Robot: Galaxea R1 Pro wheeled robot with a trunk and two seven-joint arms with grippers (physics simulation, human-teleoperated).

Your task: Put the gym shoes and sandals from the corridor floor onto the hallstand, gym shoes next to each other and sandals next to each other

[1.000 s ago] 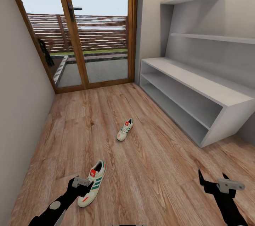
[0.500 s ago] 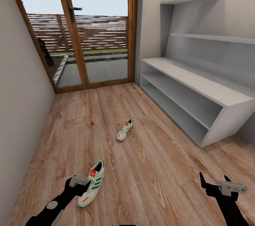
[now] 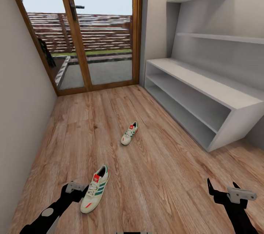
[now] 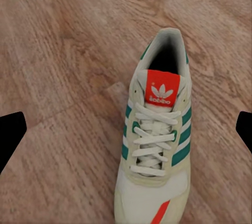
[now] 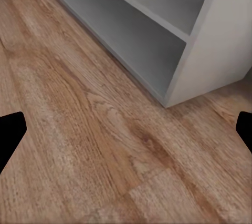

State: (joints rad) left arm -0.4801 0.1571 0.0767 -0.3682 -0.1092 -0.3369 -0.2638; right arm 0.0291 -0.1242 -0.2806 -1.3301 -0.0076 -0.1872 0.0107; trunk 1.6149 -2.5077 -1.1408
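Your left gripper (image 3: 82, 190), jaws apart, sits lower left beside the near shoe (image 3: 95, 189). It's likely light and soft; pinch the firmer heel collar.

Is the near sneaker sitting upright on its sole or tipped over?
Upright. The near sneaker shows laces, tongue patch and opening facing up, with stripes visible on both sides; the head view has it flat on the floor.

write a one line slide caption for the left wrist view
Left tool, fingers spread wide, poised above a white gym shoe with green stripes lying on the wood-plank corridor floor.
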